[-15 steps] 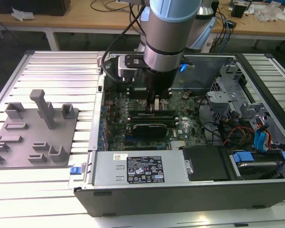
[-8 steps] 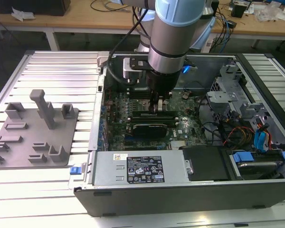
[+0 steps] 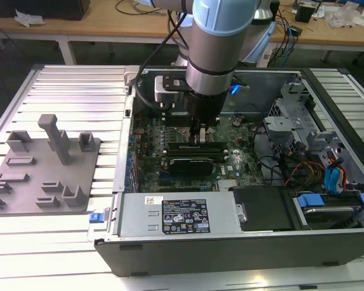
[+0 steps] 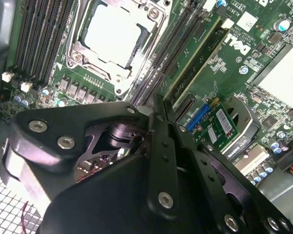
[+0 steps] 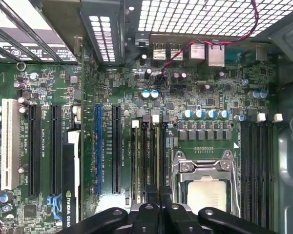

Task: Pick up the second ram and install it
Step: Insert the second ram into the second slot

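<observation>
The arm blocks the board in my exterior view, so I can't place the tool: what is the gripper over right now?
Observer: In the first wrist view the gripper is over the black memory slots, right beside the silver CPU.
Operator: Is any stick seated in there?
Observer: Yes. In the second wrist view a green ram stick stands upright in a slot next to the gripper's tip. I cannot tell which ram it is.
Operator: And the CPU's other side?
Observer: The far slots there look empty.
</observation>
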Robot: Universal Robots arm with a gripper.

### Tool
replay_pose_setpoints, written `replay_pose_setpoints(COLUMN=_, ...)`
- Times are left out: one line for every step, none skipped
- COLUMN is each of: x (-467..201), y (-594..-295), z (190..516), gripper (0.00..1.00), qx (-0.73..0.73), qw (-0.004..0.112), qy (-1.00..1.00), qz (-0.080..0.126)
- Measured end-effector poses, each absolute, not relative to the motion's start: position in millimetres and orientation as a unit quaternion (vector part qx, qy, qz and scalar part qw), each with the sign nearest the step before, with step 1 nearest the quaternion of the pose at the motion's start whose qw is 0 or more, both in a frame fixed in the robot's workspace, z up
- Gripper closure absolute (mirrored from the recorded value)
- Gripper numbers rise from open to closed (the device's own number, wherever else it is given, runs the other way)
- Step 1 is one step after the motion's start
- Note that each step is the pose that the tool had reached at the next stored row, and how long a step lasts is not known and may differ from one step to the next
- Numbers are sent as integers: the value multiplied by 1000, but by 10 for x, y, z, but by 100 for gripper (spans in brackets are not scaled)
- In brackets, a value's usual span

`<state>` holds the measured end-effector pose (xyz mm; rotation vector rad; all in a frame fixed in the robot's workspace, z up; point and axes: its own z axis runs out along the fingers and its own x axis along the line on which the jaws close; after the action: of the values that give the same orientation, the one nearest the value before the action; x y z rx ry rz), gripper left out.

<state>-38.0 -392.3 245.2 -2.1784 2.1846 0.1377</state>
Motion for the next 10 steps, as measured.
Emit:
replay_pose_setpoints(x=-382, y=-3923, z=2447, gripper=91, qx=-705, qw=29, qy=707, qz=43)
replay_pose_setpoints(x=-384, y=-3923, z=2445, gripper=91, qx=-705, qw=29, qy=707, qz=42)
replay_pose_setpoints(x=-391, y=-3922, z=2438, gripper=91, qx=-705, qw=30, qy=707, qz=41)
replay_pose_setpoints(x=-399, y=-3920, z=2432, gripper=91, qx=-705, qw=30, qy=707, qz=41)
replay_pose_setpoints(x=-406, y=-3917, z=2426, gripper=91, qx=-705, qw=30, qy=707, qz=41)
replay_pose_setpoints(x=-405, y=-3917, z=2418, gripper=91, qx=-705, qw=30, qy=707, qz=41)
replay_pose_setpoints(x=-406, y=-3917, z=2408, gripper=91, qx=-705, qw=30, qy=707, qz=41)
replay_pose_setpoints(x=-406, y=-3917, z=2405, gripper=91, qx=-702, qw=30, qy=710, qz=41)
replay_pose_setpoints(x=-406, y=-3916, z=2401, gripper=91, qx=-699, qw=31, qy=714, qz=41)
replay_pose_setpoints(x=-406, y=-3916, z=2400, gripper=91, qx=-698, qw=31, qy=714, qz=41)
